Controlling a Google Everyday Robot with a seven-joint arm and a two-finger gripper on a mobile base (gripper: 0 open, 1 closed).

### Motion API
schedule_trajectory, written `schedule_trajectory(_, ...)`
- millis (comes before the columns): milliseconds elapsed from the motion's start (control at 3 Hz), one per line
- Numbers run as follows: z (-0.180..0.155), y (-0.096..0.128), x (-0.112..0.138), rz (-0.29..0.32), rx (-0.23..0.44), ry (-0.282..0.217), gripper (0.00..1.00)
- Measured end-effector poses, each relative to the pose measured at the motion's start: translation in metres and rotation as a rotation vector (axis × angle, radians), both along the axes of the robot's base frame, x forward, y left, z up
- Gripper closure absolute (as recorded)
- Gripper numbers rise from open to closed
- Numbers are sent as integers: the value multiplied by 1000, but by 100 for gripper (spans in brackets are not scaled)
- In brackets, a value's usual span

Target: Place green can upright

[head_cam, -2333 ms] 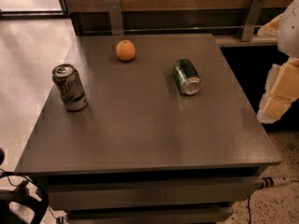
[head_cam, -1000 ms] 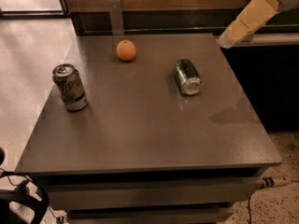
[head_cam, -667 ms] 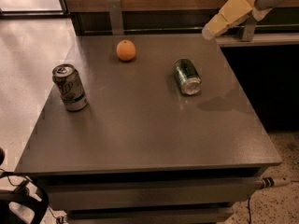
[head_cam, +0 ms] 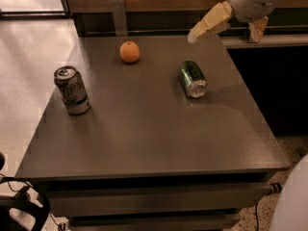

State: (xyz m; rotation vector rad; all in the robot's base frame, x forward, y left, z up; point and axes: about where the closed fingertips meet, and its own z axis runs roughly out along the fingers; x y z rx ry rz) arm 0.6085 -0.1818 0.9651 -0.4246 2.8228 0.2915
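The green can (head_cam: 192, 78) lies on its side right of the middle of the grey table (head_cam: 144, 138), its silver end facing the front. My gripper (head_cam: 224, 38) hangs above the table's far right corner, behind and above the can and apart from it. Its two cream fingers (head_cam: 209, 23) are spread and hold nothing.
A paler white-and-green can (head_cam: 71, 89) stands upright near the table's left edge. An orange (head_cam: 130, 52) sits at the back middle. A wooden wall and a ledge (head_cam: 269, 40) run behind the table. Light floor lies to the left.
My gripper has moved from beside the table's right edge and swung left, coming over the far right corner. The cans and the orange have not moved.
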Motion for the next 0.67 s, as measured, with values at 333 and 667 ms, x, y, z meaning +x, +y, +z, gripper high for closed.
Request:
schedule_trajectory(333,-21,20,4,-60,23,87,0)
schedule_trajectory(667,-20,22,10,-66,30,65,0)
